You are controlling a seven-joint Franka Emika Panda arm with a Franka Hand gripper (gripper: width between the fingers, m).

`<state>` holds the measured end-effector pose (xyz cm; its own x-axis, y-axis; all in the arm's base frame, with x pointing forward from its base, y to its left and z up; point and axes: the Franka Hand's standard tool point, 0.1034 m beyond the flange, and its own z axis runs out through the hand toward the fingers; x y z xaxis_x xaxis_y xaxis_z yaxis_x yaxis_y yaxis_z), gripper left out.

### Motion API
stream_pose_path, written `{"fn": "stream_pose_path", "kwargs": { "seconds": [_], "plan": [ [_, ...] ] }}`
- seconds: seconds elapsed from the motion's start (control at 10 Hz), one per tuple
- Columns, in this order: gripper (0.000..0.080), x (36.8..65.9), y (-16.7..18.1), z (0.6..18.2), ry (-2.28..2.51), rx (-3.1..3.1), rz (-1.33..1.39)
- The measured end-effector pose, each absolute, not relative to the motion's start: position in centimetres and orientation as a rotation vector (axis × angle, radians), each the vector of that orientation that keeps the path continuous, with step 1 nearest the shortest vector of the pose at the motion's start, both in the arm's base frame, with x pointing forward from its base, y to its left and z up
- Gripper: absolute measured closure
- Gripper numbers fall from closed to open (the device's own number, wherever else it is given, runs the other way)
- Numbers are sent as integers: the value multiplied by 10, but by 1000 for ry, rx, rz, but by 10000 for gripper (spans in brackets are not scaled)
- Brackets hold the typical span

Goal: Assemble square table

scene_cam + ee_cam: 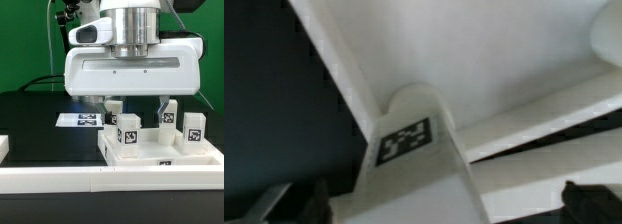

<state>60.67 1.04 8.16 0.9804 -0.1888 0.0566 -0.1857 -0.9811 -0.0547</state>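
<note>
Square table slab (160,150) lies against the long white rail (100,180), with upright tagged legs (128,133) standing on it. Above, the gripper (133,103) hangs with jaws wide, holding nothing. Behind lies the marker board (80,120).

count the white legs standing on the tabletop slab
4 visible: leg rear on the exterior view's left, leg front left, leg rear right, leg front right. The robot's head may hide more.

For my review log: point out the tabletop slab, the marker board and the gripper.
tabletop slab (205,153), exterior view, rim at right.
marker board (78,120), exterior view, printed face.
gripper (131,106), exterior view, between open fingers.
</note>
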Motion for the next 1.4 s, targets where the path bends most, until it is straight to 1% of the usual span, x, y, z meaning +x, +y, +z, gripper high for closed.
{"fn": "stream_pose_path", "kwargs": {
  "seconds": [0.4, 0.5, 0.6, 0.7, 0.8, 1.0, 1.4],
  "plan": [
    [151, 607, 6, 82, -81, -3099, -104],
    [266, 607, 4, 81, -192, -3097, -106],
    [405, 607, 5, 81, -149, -3098, -105],
    [405, 607, 5, 81, -142, -3098, -105],
    [512, 607, 4, 81, -107, -3099, -104],
    [511, 607, 5, 81, -99, -3098, -104],
    [511, 606, 4, 81, 623, -3019, -85]
  ]
}}
